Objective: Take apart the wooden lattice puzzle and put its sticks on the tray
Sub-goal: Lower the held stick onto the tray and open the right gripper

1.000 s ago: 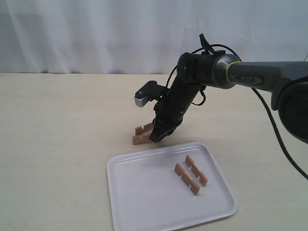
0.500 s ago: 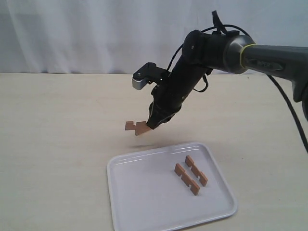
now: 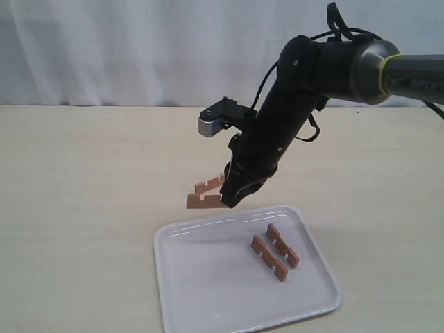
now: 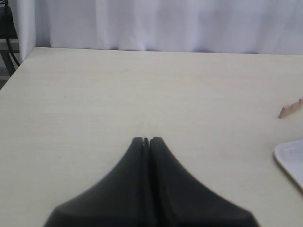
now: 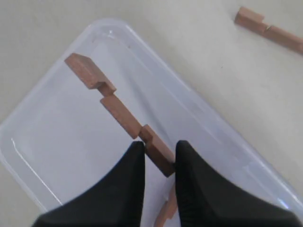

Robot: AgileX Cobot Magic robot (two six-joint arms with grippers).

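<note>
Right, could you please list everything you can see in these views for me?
table: 1, pale beige, under everything
curtain: 1, white, behind the table
tray: 1, white, on the table, near side
sticks on the tray: 2, reddish-brown, side by side on its right part
held stick: 1, reddish-brown, clamped at one end by the right gripper
loose stick: 1, reddish-brown, on the table, apart from the tray
left gripper: 1, black, shut on nothing, over the table
right gripper: 1, black, shut on the held stick, by the tray's far rim
right arm: 1, black with a yellow-green ring, reaching in from the right
</note>
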